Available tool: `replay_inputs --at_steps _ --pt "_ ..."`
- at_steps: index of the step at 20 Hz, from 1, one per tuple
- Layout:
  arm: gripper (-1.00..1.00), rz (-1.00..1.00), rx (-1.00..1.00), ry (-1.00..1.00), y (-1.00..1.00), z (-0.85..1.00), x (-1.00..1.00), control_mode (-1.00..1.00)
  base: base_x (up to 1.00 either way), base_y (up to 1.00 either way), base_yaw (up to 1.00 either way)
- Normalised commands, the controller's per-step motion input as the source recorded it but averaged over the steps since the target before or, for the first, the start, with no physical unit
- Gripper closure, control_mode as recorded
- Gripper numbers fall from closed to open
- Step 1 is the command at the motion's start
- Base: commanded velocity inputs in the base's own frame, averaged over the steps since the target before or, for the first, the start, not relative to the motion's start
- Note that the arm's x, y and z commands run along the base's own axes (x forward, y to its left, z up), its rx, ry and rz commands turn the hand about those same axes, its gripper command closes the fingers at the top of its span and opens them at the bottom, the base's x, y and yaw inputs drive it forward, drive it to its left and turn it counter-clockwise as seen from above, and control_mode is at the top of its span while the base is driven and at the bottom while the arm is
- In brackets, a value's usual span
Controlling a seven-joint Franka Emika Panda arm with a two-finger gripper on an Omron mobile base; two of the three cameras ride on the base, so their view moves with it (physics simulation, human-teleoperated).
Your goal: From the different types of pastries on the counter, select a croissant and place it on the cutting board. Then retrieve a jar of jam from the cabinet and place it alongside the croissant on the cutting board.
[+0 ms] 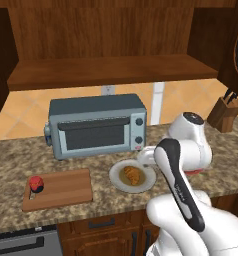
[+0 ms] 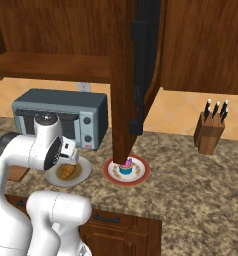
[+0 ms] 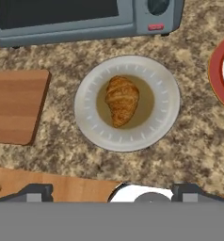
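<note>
The golden-brown croissant point(image 3: 122, 100) lies in the middle of a round grey plate point(image 3: 170, 101) on the granite counter point(image 1: 11, 150). My gripper point(image 3: 115, 193) hangs above it, open and holding nothing, with its fingertips point(image 3: 36, 193) apart at the near side of the plate. In the right base view the gripper point(image 2: 72, 159) is over the croissant point(image 2: 66, 171). The reddish cutting board point(image 1: 61, 189) lies left of the plate. A small red jar of jam point(image 1: 36, 184) with a dark lid stands on the board's left end. The cabinet point(image 1: 111, 70) hangs above, its shelf bare.
A grey-blue toaster oven point(image 1: 96, 125) stands just behind the plate. A cupcake point(image 2: 125, 167) sits on a red-rimmed plate point(image 2: 141, 172) to the right, under the open cabinet door point(image 2: 123, 75). A knife block point(image 2: 210, 131) stands at the far right.
</note>
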Motion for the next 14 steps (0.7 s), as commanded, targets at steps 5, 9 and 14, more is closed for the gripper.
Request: replay_inputs --at_steps 5,9,14 --pt "-1.00 -0.02 -0.02 -0.06 0.16 -0.05 0.32 -1.00 0.00 0.00 0.00" --pt "-1.00 0.00 -0.28 0.09 0.00 -0.88 -0.07 -1.00 0.00 0.00 0.00" --pt "-1.00 0.00 -0.01 0.03 0.00 -0.20 0.02 -1.00 0.00 0.00 0.00"
